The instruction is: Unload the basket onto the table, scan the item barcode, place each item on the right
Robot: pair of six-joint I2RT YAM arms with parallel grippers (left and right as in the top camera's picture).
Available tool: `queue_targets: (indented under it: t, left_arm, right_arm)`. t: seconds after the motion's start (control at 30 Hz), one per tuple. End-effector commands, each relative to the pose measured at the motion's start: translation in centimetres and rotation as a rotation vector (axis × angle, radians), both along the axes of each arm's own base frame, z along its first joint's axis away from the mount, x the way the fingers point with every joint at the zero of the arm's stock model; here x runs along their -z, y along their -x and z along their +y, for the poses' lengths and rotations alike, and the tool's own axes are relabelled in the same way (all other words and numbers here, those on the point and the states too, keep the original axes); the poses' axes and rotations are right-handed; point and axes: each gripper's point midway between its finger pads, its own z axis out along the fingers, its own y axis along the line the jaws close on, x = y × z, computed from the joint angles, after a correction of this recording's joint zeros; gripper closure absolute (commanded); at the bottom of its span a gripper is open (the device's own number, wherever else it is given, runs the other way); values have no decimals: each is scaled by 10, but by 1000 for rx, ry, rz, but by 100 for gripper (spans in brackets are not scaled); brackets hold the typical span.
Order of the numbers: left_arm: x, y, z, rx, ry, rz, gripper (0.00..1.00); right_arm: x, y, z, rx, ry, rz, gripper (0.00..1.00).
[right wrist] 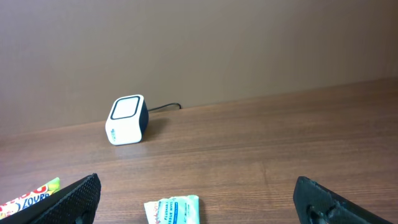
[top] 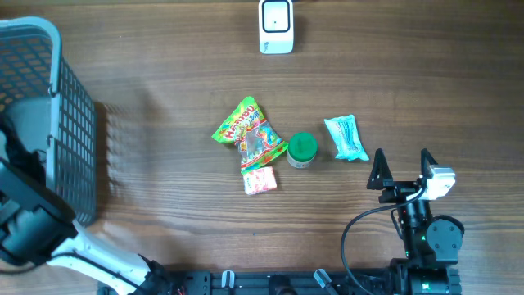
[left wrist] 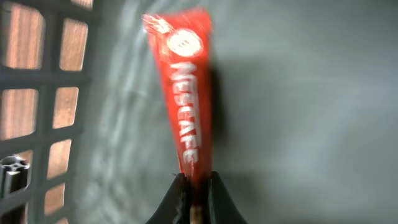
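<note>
**Tool state.** The left tool (left wrist: 196,186) is pressed together on the near end of a red sachet (left wrist: 186,93). The sachet extends away from the fingertips over the grey floor of the basket (left wrist: 37,81), close to its grid wall. The right tool (top: 402,168) is spread and holds nothing. It hangs over the counter (top: 164,65) at the near right.

**Hazards.**
- The grip takes only the tip of the sachet. The free length is likely to swing or droop on lifting, and a quick move could pull it out of the pinch.
- The grid wall stands just beside the sachet. A lift that drifts that way may snag it on the bars.
- The scanner (top: 276,26) sits at the far edge, well apart from the basket. The carry is long, so slip has time to build up.
- No barcode shows on the visible face. If it faces away from the scanner window, the scan is likely to fail until the wrist turns.

**View coverage.**
- Left wrist: the only view that shows the pinch and the sachet.
- Overhead: shows the basket at left with the left arm over it, but the tool and sachet are hidden. It alone shows the whole route to the scanner; it also shows the loose packs mid-counter.
- Right wrist: shows the scanner's window face and its cable.
</note>
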Motion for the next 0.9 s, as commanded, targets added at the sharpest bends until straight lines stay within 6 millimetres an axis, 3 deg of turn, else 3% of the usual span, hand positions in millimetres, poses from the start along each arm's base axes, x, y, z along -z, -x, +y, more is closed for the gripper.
queue_targets:
  t: [0.0, 0.07, 0.13, 0.2, 0.23, 0.3, 0.33, 0.43, 0.6, 0.67, 0.8, 0.87]
  left_arm:
    - [-91, -26, 10, 37, -145, -264, 96]
    - [-125, -33, 4, 47, -196, -383, 96]
    - [-147, -36, -2, 55, -218, -463, 96]
    - [-153, -34, -3, 56, -233, -470, 96]
    - [-151, -32, -3, 57, -230, -455, 60]
    - [-137, -27, 1, 131, -213, -370, 8]
    - [-128, -25, 2, 145, -201, -336, 0]
    - [-93, -23, 2, 168, -115, -257, 0]
    - [-13, -27, 5, 489, 79, -95, 0]
    - [10, -29, 2, 536, 136, -88, 2]
    - [22, -55, -6, 711, 204, -202, 1]
    - [23, -57, -7, 743, 211, -212, 0]
  right_arm:
    - [-1, 0, 0, 3, -10, -4, 0]
    - [-1, 0, 0, 3, -10, -4, 0]
    - [-1, 0, 0, 3, -10, -4, 0]
    - [-1, 0, 0, 3, -10, -4, 0]
    - [-1, 0, 0, 3, -10, -4, 0]
    - [-1, 0, 0, 3, -10, -4, 0]
    - [-1, 0, 0, 3, -10, -4, 0]
    - [-1, 0, 0, 3, -10, -4, 0]
    - [-1, 0, 0, 3, -10, -4, 0]
    - [-1, 0, 0, 3, -10, -4, 0]
    - [-1, 0, 0, 3, -10, -4, 0]
    - [-1, 0, 0, 3, -10, -4, 0]
